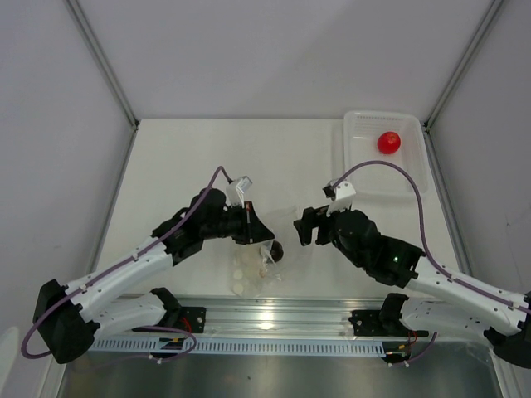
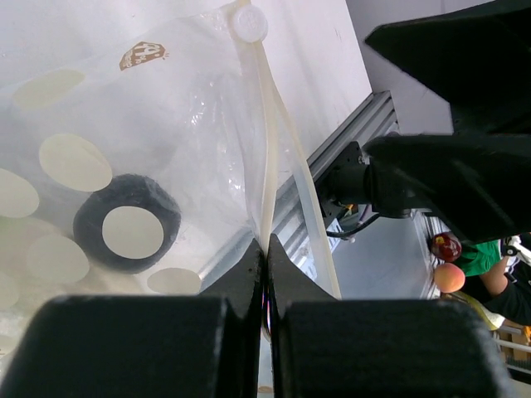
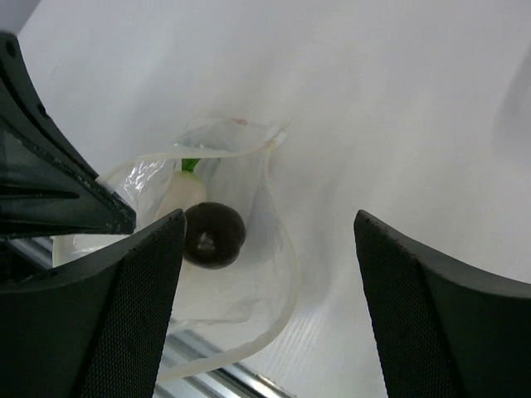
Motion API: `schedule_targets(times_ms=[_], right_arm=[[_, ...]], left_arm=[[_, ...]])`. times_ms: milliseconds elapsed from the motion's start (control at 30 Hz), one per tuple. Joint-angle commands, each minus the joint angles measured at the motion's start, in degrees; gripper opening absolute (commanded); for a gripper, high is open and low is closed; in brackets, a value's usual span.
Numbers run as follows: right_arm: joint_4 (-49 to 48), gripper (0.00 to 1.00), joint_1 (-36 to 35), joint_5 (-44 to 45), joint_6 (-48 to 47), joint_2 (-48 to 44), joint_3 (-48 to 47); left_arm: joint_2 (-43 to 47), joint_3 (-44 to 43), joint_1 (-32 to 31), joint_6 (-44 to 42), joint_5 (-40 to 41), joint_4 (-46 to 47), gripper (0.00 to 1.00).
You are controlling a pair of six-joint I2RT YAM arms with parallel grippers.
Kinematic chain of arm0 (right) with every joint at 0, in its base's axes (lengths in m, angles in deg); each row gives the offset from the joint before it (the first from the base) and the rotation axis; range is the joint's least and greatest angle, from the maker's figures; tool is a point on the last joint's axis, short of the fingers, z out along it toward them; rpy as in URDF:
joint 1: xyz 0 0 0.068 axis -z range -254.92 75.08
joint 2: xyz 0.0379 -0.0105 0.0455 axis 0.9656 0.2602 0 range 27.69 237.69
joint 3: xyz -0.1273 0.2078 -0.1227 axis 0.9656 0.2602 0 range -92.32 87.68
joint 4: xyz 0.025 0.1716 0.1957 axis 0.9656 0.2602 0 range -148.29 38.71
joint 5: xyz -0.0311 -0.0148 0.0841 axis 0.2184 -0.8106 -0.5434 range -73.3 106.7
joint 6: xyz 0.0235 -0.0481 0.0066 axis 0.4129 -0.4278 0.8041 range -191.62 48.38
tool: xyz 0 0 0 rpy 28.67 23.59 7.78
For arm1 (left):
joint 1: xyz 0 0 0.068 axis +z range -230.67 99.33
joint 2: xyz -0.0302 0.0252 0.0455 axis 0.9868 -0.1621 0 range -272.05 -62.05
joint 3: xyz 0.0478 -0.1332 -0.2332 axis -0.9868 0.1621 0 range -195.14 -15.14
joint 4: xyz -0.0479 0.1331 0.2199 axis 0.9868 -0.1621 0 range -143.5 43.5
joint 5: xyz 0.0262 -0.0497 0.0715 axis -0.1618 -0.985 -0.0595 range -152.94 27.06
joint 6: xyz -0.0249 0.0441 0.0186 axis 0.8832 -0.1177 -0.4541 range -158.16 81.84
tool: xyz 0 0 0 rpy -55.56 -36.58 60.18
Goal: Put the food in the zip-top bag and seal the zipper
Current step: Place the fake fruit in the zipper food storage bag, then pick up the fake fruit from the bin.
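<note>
The clear zip-top bag (image 1: pixel 253 269) lies near the table's front edge, its mouth held open. My left gripper (image 1: pixel 264 238) is shut on the bag's zipper strip (image 2: pixel 267 178) and holds that edge up. The dark ball (image 3: pixel 213 235) and the white radish (image 3: pixel 184 192) sit inside the bag; the ball also shows in the left wrist view (image 2: pixel 126 222) and the top view (image 1: pixel 273 250). My right gripper (image 1: pixel 304 225) is open and empty, just right of the bag's mouth (image 3: pixel 286 282). The red tomato (image 1: pixel 388 143) lies in the white basket (image 1: pixel 363 174) at the back right.
An aluminium rail (image 1: pixel 274 319) runs along the table's front edge just below the bag. Grey walls enclose the table on the left, back and right.
</note>
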State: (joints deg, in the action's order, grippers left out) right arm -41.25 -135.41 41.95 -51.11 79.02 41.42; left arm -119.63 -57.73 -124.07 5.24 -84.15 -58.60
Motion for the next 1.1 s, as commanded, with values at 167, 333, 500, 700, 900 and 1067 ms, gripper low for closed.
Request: schedule_targets(times_ms=[167, 333, 500, 700, 900, 1067], right_arm=[[1.42, 0.83, 8.62, 1.22, 0.76, -0.01, -5.06], [-3.05, 0.83, 15.30, -3.80, -1.53, 0.70, -9.98], [-3.68, 0.86, 28.04, -7.23, 0.84, 5.61, -15.17], [-6.49, 0.88, 46.67, -10.75, 7.42, 14.92, -18.25], [-1.86, 0.98, 56.34, -8.12, 14.63, 32.29, -28.07], [5.11, 0.99, 58.12, -6.28, 17.54, 47.44, -43.53]], left_arm=[[-2.10, -2.59, -0.37, -0.07, -0.85, 1.37, 0.01], [-2.09, -1.53, -0.37, 0.72, 0.99, 2.52, 0.01], [-2.01, -2.15, -0.37, -1.12, 1.87, 1.11, 0.01], [0.01, -1.62, -0.37, -2.79, 2.67, 0.06, 0.01], [1.42, -1.01, -0.37, -3.49, 2.49, -0.91, 0.01], [1.07, -1.18, -0.29, -4.72, 2.76, -1.35, 0.01]])
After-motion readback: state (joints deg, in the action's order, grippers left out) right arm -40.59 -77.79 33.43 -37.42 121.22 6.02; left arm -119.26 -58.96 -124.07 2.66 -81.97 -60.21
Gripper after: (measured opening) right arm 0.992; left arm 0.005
